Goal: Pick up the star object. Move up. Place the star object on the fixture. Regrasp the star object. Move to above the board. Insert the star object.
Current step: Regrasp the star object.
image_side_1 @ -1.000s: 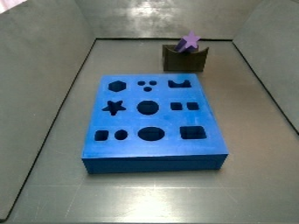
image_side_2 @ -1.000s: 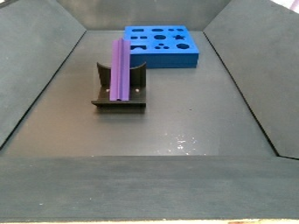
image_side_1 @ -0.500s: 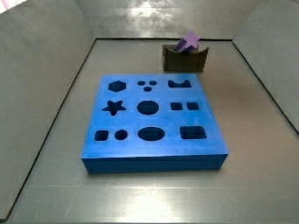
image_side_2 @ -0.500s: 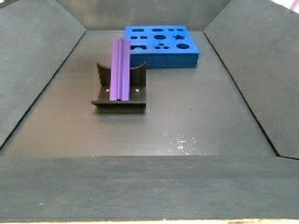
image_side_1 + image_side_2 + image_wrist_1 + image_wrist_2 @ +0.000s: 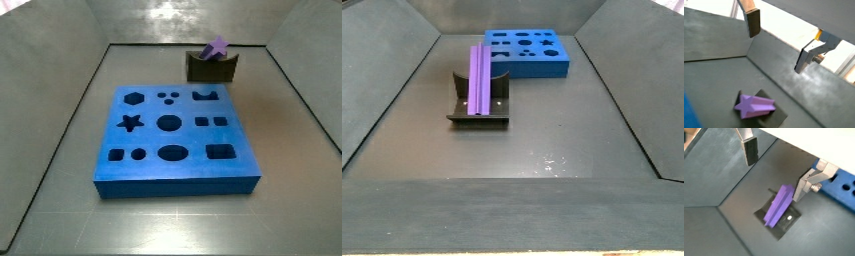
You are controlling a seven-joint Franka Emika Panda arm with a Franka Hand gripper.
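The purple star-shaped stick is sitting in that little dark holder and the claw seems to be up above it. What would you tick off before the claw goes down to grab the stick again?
1. Light purple ridged star-section bar rests in the small dark notched fixture: ok, seen in both side views.
2. Claw is open, with nothing between its silver plate fingers: ok.
3. Claw is above the bar, clear of it: ok in both wrist views; it is out of frame in both side views.
4. Claw is centred over the bar: cannot tell.
5. Floor around the fixture is free of other things: ok.
6. Star-shaped hole in the thick blue rectangular board is unblocked: ok.
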